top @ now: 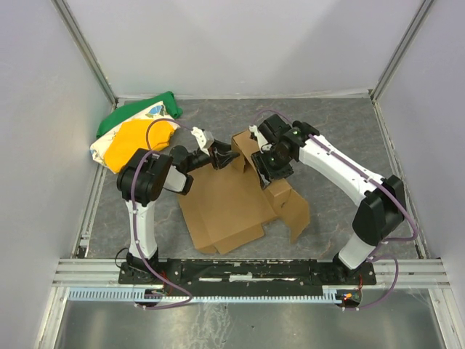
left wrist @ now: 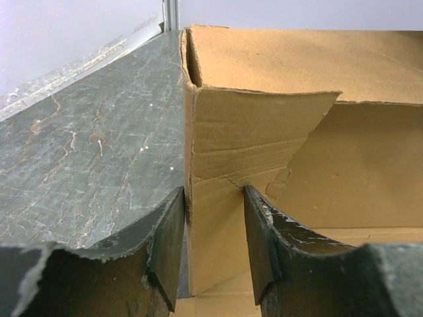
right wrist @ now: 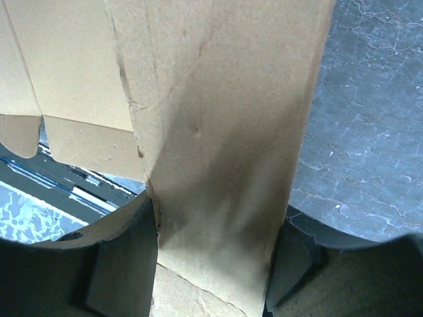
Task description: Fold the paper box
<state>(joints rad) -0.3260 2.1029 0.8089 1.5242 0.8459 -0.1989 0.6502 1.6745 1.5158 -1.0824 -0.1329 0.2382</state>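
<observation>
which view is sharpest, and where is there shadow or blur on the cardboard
top external: even light, sharp throughout, hardly any shadow around the paper box; left wrist: cardboard crisp mid-frame, bottom of the frame soft; right wrist: a broad dark shadow runs down the cardboard, which looks slightly soft, while the table beside it is bright.

The paper box [top: 232, 200] is plain brown cardboard with no print, light tan on its lit faces and darker brown in the shaded folds. The counter [top: 341, 138] is dark grey with thin pale veins, like marble. The cloth bundle [top: 138, 134] is green, yellow and white, with a small coloured print on the white. The left arm [top: 142, 222] and right arm [top: 336, 161] are white with black joints and carry purple cables [top: 148, 134]. The left claw [left wrist: 213, 198] and right claw [right wrist: 215, 224] are dull black.
</observation>
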